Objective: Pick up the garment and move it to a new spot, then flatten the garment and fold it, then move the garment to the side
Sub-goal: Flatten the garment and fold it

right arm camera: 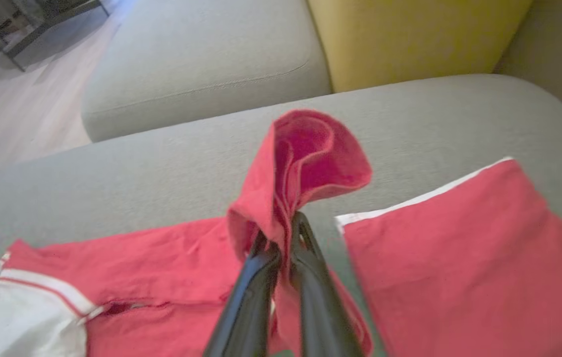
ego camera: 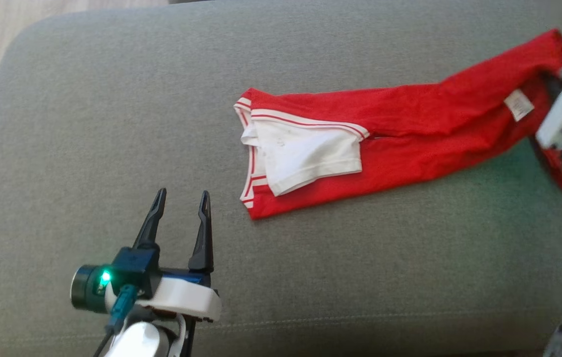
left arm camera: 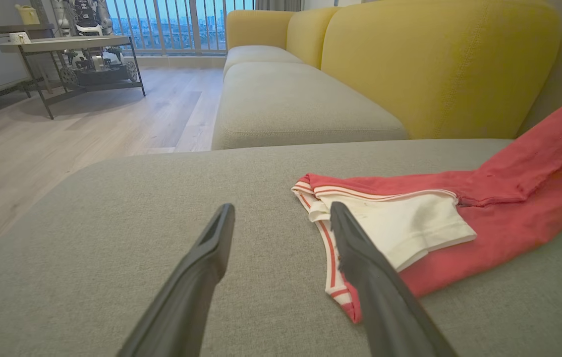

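Note:
The garment [ego camera: 410,129] is a red shirt with a white sleeve [ego camera: 310,156] and a red-and-white striped collar. It lies stretched across the grey cushion [ego camera: 112,124] from the centre to the upper right. My left gripper [ego camera: 183,196] stands open and empty above the cushion, just left of the collar end [left arm camera: 330,248]. In the left wrist view its right finger [left arm camera: 360,258] crosses the collar edge. My right gripper [right arm camera: 281,233] is shut on a bunched fold of red fabric [right arm camera: 306,158] at the garment's far right end and holds that fold raised off the cushion.
A yellow sofa backrest [left arm camera: 434,64] rises behind the cushion, with a second seat cushion [left arm camera: 291,104] beside it. Wooden floor [left arm camera: 63,144] lies off the cushion's left edge, and a metal-legged table [left arm camera: 68,47] stands farther away.

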`<state>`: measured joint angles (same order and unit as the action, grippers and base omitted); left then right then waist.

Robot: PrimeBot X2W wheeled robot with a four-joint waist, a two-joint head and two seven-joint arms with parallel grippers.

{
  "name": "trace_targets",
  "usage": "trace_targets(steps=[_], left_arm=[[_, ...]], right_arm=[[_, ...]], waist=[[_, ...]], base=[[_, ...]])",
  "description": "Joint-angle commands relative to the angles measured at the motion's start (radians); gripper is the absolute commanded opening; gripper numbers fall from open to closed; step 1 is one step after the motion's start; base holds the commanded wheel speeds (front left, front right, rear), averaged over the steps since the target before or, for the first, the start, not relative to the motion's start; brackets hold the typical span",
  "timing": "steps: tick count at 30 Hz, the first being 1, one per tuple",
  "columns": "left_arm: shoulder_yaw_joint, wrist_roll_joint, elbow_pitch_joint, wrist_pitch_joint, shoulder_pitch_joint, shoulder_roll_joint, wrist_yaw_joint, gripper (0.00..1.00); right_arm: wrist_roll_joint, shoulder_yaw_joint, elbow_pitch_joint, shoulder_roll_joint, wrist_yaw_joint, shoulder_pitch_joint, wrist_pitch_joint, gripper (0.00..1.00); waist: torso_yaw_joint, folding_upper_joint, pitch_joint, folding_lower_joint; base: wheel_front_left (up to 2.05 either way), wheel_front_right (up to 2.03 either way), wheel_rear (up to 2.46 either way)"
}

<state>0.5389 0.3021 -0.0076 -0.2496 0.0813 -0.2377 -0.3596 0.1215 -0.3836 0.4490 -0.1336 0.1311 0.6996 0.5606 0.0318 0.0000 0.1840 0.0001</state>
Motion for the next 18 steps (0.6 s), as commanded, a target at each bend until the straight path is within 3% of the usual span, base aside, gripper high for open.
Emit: trace_targets(steps=[1,9,18], left_arm=[[-0.031,-0.003,-0.033,-0.011,0.019,-0.015,0.003,1.00],[-0.026,0.007,-0.022,-0.011,0.021,-0.006,0.005,1.00],[-0.009,0.012,-0.006,-0.012,0.036,0.015,0.018,1.00]], right_arm=[[0.031,0.050,-0.091,0.016,0.000,-0.005,0.027,0.00],[0.136,0.202,-0.317,0.066,0.000,-0.103,0.136,0.00],[0.231,0.378,-0.291,0.083,0.000,-0.108,0.145,0.00]], waist=[[0.014,0.0000,-0.001,-0.0001],[0.066,0.0000,-0.009,-0.0001],[0.147,0.0000,-0.009,-0.0001]], base=[[0.00,0.00,0.00],[0.00,0.00,0.00],[0.00,0.00,0.00]])
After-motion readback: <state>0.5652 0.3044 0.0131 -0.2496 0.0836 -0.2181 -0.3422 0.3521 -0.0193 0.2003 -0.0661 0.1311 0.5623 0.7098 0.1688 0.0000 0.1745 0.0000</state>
